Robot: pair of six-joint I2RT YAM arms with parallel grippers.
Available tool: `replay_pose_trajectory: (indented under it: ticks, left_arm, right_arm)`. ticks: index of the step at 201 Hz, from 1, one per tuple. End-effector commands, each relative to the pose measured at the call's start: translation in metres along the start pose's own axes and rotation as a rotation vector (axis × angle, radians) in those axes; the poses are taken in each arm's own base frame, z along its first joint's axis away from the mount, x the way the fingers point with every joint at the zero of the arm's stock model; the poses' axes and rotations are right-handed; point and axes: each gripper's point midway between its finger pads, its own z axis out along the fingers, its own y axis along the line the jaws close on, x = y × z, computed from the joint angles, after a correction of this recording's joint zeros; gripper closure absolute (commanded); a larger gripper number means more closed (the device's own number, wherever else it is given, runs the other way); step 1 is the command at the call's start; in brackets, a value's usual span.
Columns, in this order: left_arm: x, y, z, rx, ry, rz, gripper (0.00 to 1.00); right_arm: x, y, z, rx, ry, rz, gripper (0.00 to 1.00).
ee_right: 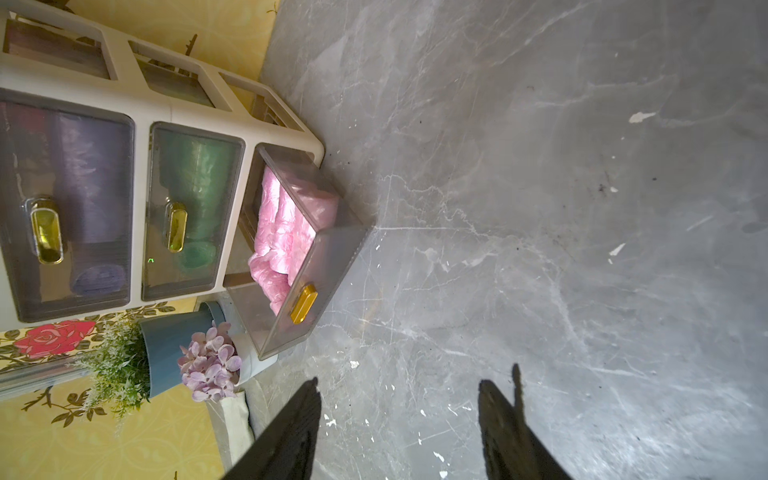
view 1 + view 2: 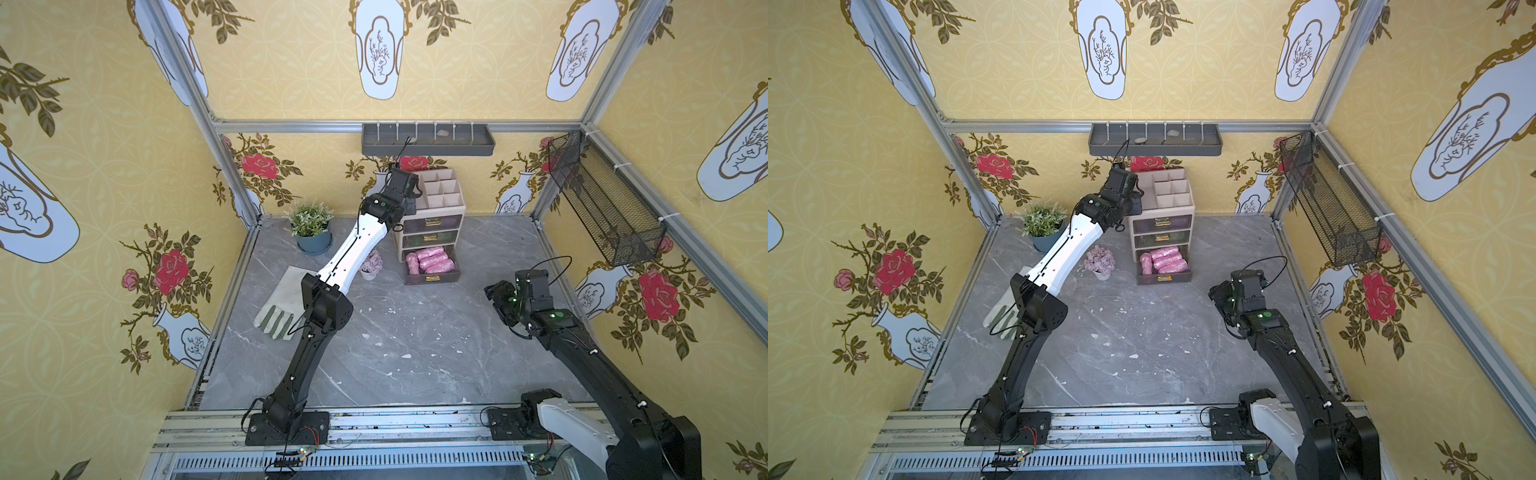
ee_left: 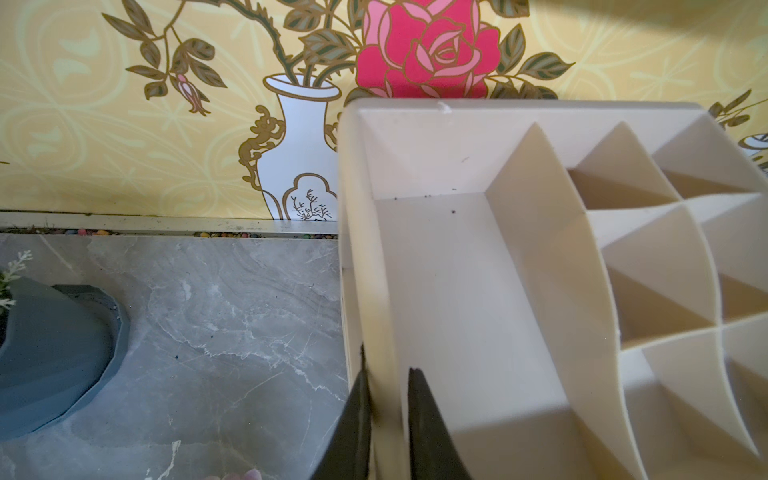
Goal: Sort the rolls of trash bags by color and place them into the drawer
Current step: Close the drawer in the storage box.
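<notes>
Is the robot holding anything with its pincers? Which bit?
Yes. The left pincer pinches the organizer by the top edge of its side wall, one finger on each side. The right pincer is open and holds nothing.

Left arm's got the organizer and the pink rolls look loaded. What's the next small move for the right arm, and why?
Probably ease the open, empty right gripper to the front of the bottom drawer and push it shut. The pink rolls lie inside it, the middle drawer and top drawer are shut, and the left gripper clamps the side wall of the organizer, which should brace it.
</notes>
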Motion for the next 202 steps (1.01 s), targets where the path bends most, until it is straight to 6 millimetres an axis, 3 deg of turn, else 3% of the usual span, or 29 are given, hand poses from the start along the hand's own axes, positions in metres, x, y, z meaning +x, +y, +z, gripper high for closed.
replay_pose_trajectory:
  ticks: [1, 33, 98, 122, 144, 183, 202]
  left_arm:
    - [0.004, 0.004, 0.002, -0.035, 0.003, 0.003, 0.89]
    - [0.008, 0.004, 0.002, -0.037, 0.015, -0.026, 0.98]
    - [0.011, 0.004, -0.006, -0.052, 0.031, -0.077, 1.0]
    - [0.01, 0.004, -0.007, -0.052, 0.032, -0.082, 1.0]
    - [0.013, 0.003, -0.006, -0.05, 0.038, -0.079, 1.0]
    - [0.014, 0.002, -0.006, -0.048, 0.041, -0.08, 1.0]
    - [0.015, 0.002, -0.005, -0.049, 0.045, -0.077, 1.0]
  right_arm:
    - [0.002, 0.019, 0.006, -0.089, 0.015, -0.004, 0.39]
    - [0.017, 0.028, 0.022, -0.104, 0.059, -0.017, 0.39]
    - [0.055, 0.058, 0.045, -0.169, 0.146, -0.067, 0.4]
    - [0.069, 0.056, 0.055, -0.176, 0.169, -0.061, 0.42]
    - [0.079, 0.054, 0.068, -0.188, 0.194, -0.036, 0.51]
    - [0.093, 0.047, 0.097, -0.189, 0.24, -0.002, 0.79]
    - [0.098, 0.045, 0.112, -0.197, 0.257, 0.01, 0.85]
